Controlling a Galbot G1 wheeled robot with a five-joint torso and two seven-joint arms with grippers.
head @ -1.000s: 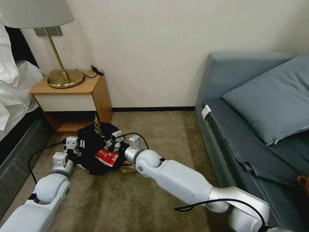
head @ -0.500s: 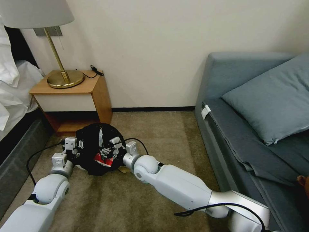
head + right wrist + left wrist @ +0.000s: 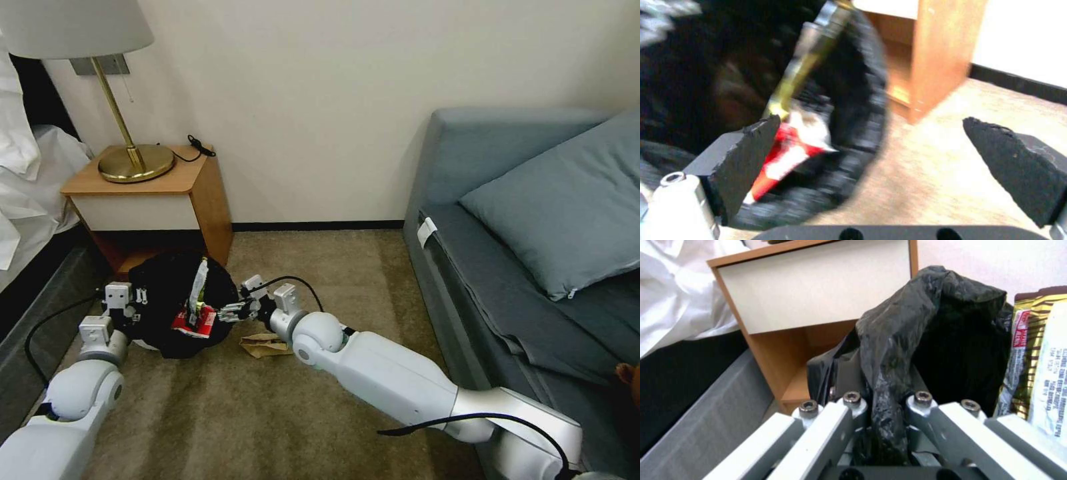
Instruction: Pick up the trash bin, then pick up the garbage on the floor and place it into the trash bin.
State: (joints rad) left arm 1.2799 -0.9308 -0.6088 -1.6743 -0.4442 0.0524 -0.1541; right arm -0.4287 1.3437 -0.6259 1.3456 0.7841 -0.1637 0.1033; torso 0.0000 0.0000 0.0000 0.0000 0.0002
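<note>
Bin (image 3: 175,308), on the carpet by the nightstand (image 3: 153,200), is being held by the left gripper (image 3: 882,426) pinching its bag, while the right gripper (image 3: 235,309), spread empty, is being readied for the paper bag (image 3: 265,345) below.

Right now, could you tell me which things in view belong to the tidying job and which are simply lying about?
Belong to the job:
trash bin, held by the left gripper at its black liner
red-and-white snack packet and candy wrapper, inside the bin
crumpled brown paper bag, on the carpet
right gripper, open beside the bin

Just lying about:
lamp
nightstand
sofa
</note>
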